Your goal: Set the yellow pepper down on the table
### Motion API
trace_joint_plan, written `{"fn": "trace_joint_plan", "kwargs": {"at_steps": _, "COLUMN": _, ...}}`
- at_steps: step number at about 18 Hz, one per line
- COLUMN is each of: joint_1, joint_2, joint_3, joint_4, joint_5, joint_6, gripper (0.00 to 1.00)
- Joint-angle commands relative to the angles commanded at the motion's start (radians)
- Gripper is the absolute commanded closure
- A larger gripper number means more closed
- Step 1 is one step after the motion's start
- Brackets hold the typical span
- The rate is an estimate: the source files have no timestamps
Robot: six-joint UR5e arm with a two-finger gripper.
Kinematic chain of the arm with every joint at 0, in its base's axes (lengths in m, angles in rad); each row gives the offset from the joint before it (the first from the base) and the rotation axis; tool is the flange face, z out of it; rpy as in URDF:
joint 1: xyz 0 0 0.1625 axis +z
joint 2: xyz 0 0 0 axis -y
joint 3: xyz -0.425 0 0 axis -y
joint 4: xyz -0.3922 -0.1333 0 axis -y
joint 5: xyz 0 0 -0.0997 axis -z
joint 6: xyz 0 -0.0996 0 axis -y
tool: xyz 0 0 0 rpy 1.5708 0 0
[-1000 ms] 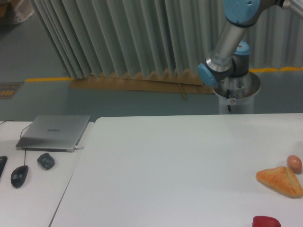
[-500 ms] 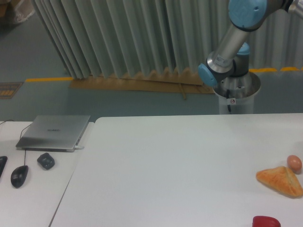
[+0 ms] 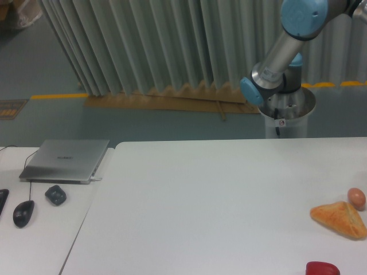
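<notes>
My arm (image 3: 287,43) rises from its base behind the table's (image 3: 200,200) far right edge; my gripper is out of frame, so its state can't be told. No yellow pepper visible. Near the right edge: bread (image 3: 339,219), an egg (image 3: 356,197) just beside it, red pepper (image 3: 321,268) at the front edge (partly cut off). Laptop (image 3: 66,160) and mouse (image 3: 23,213) sit on the left desk (image 3: 40,246).
</notes>
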Motion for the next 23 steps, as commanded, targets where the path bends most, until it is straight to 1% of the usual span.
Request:
{"fn": "trace_joint_plan", "kwargs": {"at_steps": 2, "joint_1": 0.0, "joint_2": -0.006, "joint_3": 0.003, "joint_4": 0.002, "joint_5": 0.0, "joint_6": 0.002, "gripper": 0.0}}
{"fn": "trace_joint_plan", "kwargs": {"at_steps": 3, "joint_1": 0.0, "joint_2": -0.006, "joint_3": 0.005, "joint_4": 0.002, "joint_5": 0.002, "joint_6": 0.002, "gripper": 0.02}}
{"fn": "trace_joint_plan", "kwargs": {"at_steps": 4, "joint_1": -0.002, "joint_2": -0.006, "joint_3": 0.003, "joint_4": 0.002, "joint_5": 0.003, "joint_6": 0.0, "gripper": 0.08}}
{"fn": "trace_joint_plan", "kwargs": {"at_steps": 5, "joint_1": -0.003, "joint_2": -0.006, "joint_3": 0.002, "joint_4": 0.002, "joint_5": 0.006, "joint_6": 0.005, "gripper": 0.1}}
{"fn": "trace_joint_plan", "kwargs": {"at_steps": 6, "joint_1": -0.003, "joint_2": -0.006, "joint_3": 0.002, "joint_4": 0.002, "joint_5": 0.006, "joint_6": 0.002, "gripper": 0.18}}
{"fn": "trace_joint_plan", "kwargs": {"at_steps": 7, "joint_1": -0.003, "joint_2": -0.006, "joint_3": 0.002, "joint_4": 0.0, "joint_5": 0.006, "joint_6": 0.006, "gripper": 0.19}}
{"fn": "trace_joint_plan", "kwargs": {"at_steps": 8, "joint_1": -0.003, "joint_2": -0.006, "joint_3": 0.002, "joint_4": 0.0, "joint_5": 0.006, "joint_6": 0.006, "gripper": 0.24}}
{"fn": "trace_joint_plan", "kwargs": {"at_steps": 10, "joint_1": -0.003, "joint_2": -0.005, "joint_3": 0.003, "joint_4": -0.002, "joint_5": 0.006, "joint_6": 0.009, "gripper": 0.28}}
{"fn": "trace_joint_plan", "kwargs": {"at_steps": 11, "joint_1": -0.003, "joint_2": -0.003, "joint_3": 0.002, "joint_4": -0.002, "joint_5": 0.006, "joint_6": 0.005, "gripper": 0.33}}
{"fn": "trace_joint_plan", "kwargs": {"at_steps": 12, "joint_1": -0.003, "joint_2": -0.002, "joint_3": 0.0, "joint_4": -0.003, "joint_5": 0.008, "joint_6": 0.012, "gripper": 0.36}}
{"fn": "trace_joint_plan", "kwargs": {"at_steps": 13, "joint_1": -0.003, "joint_2": 0.0, "joint_3": 0.0, "joint_4": -0.003, "joint_5": 0.008, "joint_6": 0.014, "gripper": 0.36}}
{"fn": "trace_joint_plan", "kwargs": {"at_steps": 15, "joint_1": -0.003, "joint_2": 0.001, "joint_3": -0.003, "joint_4": -0.005, "joint_5": 0.008, "joint_6": 0.008, "gripper": 0.46}}
{"fn": "trace_joint_plan", "kwargs": {"at_steps": 19, "joint_1": -0.005, "joint_2": 0.014, "joint_3": -0.006, "joint_4": -0.006, "joint_5": 0.014, "joint_6": 0.008, "gripper": 0.46}}
{"fn": "trace_joint_plan", "kwargs": {"at_steps": 20, "joint_1": -0.005, "joint_2": 0.029, "joint_3": -0.009, "joint_4": -0.008, "joint_5": 0.015, "joint_6": 0.012, "gripper": 0.44}}
{"fn": "trace_joint_plan", "kwargs": {"at_steps": 22, "joint_1": -0.005, "joint_2": 0.047, "joint_3": -0.009, "joint_4": -0.026, "joint_5": 0.015, "joint_6": 0.015, "gripper": 0.44}}
{"fn": "trace_joint_plan", "kwargs": {"at_steps": 23, "joint_1": -0.005, "joint_2": 0.058, "joint_3": -0.011, "joint_4": -0.049, "joint_5": 0.015, "joint_6": 0.015, "gripper": 0.44}}
